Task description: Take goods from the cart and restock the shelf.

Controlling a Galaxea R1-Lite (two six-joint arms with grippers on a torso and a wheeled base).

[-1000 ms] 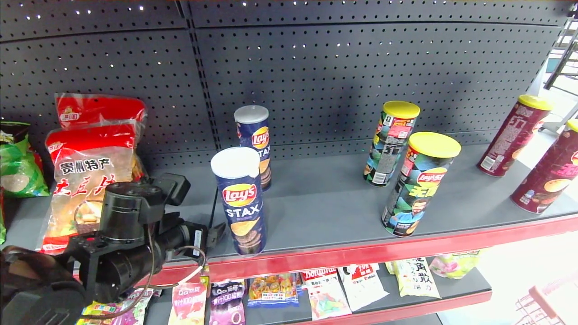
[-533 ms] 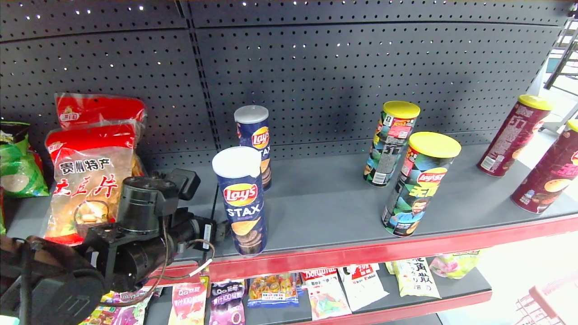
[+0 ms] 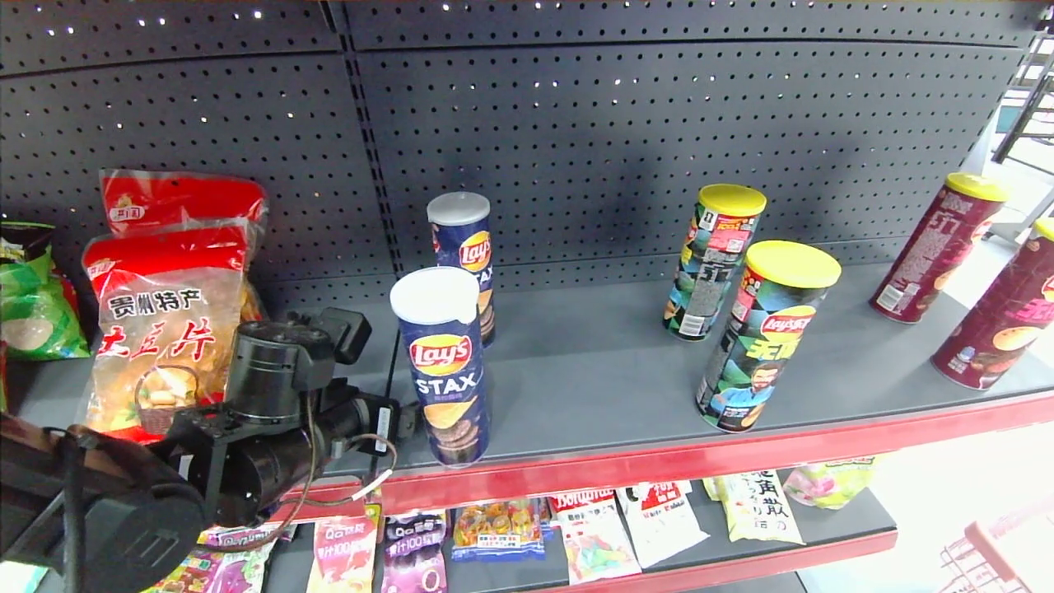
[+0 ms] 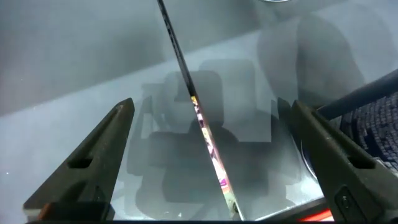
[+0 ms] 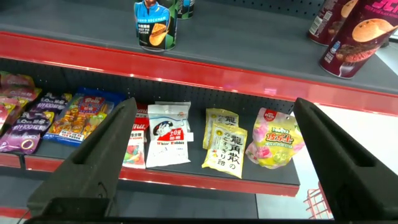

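Blue chip canister [image 3: 445,371]: standing upright at the front lip of the shelf [image 3: 593,371], lower centre of the head view, with a white lid on top; a second blue canister [image 3: 463,247] is standing just behind it.
Handling: judged to be light, a stiff paperboard tube in a glossy printed wrap, so probably sliding easily in a loose hold; being tall and narrow, it is likely tipping if nudged near the lid; the contents are crushing under a hard squeeze.
Hold point: mid-body, with the fingers straddling the round wall from the side, below the lid.
Left gripper [image 3: 405,418]: sitting low just to the left of the canister's base, fingers spread apart and grasping nothing [image 4: 211,106]; whether a fingertip is touching the tube cannot be told.
Right gripper [image 5: 214,102]: fingers splayed wide and empty, facing the flat sachets [image 5: 224,140] lying on the lower shelf.
Shelf finish: smooth grey painted metal, with a red front edge [image 3: 659,461] running along it.
Back panel [image 3: 576,123]: dark perforated sheet, rising behind the goods.
Neighbours: yellow-lidded canisters [image 3: 770,338] are standing right of centre, maroon canisters [image 3: 935,247] are standing upright at far right, and soft red crinkly bags [image 3: 165,313] are slumping at left.
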